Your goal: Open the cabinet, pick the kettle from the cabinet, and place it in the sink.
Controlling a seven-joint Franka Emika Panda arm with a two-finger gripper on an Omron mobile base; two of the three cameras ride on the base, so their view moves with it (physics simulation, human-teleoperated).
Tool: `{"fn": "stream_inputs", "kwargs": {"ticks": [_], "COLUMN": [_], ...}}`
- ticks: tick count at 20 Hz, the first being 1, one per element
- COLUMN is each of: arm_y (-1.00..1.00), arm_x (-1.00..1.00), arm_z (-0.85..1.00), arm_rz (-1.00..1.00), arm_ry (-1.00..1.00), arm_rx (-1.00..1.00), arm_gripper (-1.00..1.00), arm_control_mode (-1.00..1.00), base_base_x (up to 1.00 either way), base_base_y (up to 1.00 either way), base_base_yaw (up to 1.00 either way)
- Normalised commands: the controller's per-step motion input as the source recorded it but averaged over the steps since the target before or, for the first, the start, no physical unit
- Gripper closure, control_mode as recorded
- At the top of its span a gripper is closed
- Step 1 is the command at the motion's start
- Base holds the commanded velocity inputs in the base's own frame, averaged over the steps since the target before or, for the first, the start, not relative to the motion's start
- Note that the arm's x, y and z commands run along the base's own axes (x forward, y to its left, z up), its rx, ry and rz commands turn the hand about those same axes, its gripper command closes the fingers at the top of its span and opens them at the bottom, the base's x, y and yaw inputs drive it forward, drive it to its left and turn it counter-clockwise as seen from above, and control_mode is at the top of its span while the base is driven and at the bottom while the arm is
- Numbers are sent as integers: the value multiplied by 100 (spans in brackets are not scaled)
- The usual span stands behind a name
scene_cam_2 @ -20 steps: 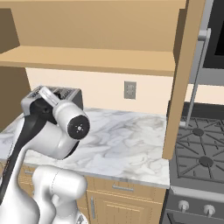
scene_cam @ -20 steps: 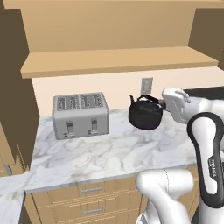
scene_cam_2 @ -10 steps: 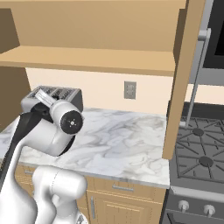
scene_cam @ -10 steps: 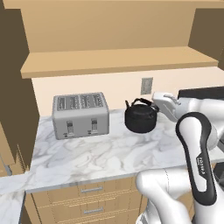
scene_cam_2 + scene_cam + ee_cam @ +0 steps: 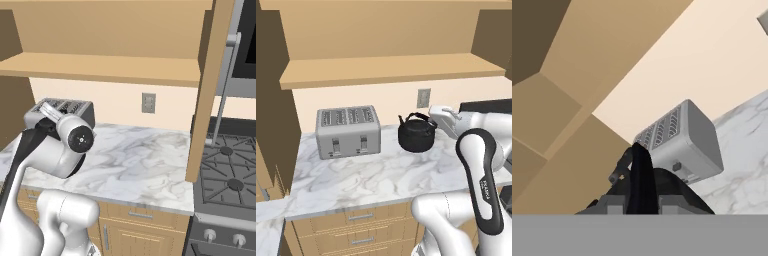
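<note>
The hand (image 5: 432, 120) grips the kettle (image 5: 416, 134) by its handle, just above the counter (image 5: 366, 175), right of the toaster (image 5: 348, 131).

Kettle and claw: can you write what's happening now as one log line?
claw: shut on kettle handle | kettle: beside toaster, above marble counter | sink: not reached
</note>
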Motion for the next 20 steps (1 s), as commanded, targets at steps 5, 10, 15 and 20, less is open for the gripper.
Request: {"fn": "stream_inputs", "kwargs": {"ticks": [5,10,15,20], "arm_y": [0,0,0,0], "arm_x": [0,0,0,0], "arm_z": [0,0,0,0], "arm_rz": [0,0,0,0], "arm_ry": [0,0,0,0], "arm_rx": [0,0,0,0], "arm_gripper": [100,100,100,100], "arm_control_mode": [-100,-100,-100,-100], "base_base_x": [0,0,0,0], "base_base_y": [0,0,0,0], "base_base_yaw": [0,0,0,0]}}
